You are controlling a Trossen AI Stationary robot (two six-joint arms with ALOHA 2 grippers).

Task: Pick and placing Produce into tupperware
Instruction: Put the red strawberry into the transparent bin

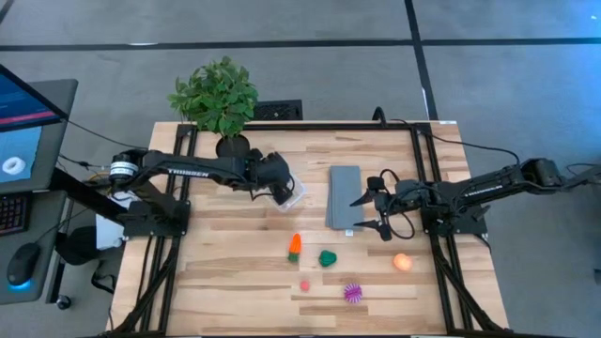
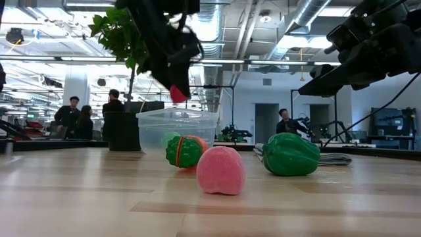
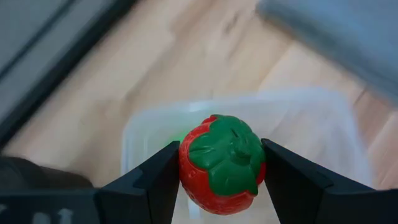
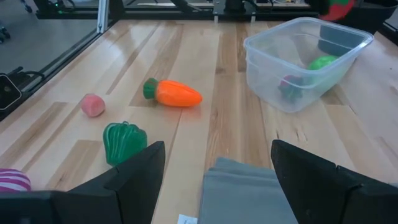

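Observation:
My left gripper hangs over the clear tupperware, shut on a red toy strawberry with a green top; in the low view the strawberry hangs just above the tupperware's rim. A green ball and a dark piece lie inside the tupperware. The orange carrot, dark green piece, orange ball, pink piece and spiky purple ball rest on the table. My right gripper is open and holds nothing, above the grey slab's right edge. My left gripper pinches the strawberry by its two opposite sides, one finger on each side. The fingers come from above, slanting down. The strawberry is lifted clear over the open tupperware, its green top facing the wrist camera.
A flat grey slab lies between the tupperware and my right gripper. A leafy potted plant stands at the table's far edge behind my left arm. Bare wood lies along the near edge around the loose pieces. People stand in the room beyond the table.

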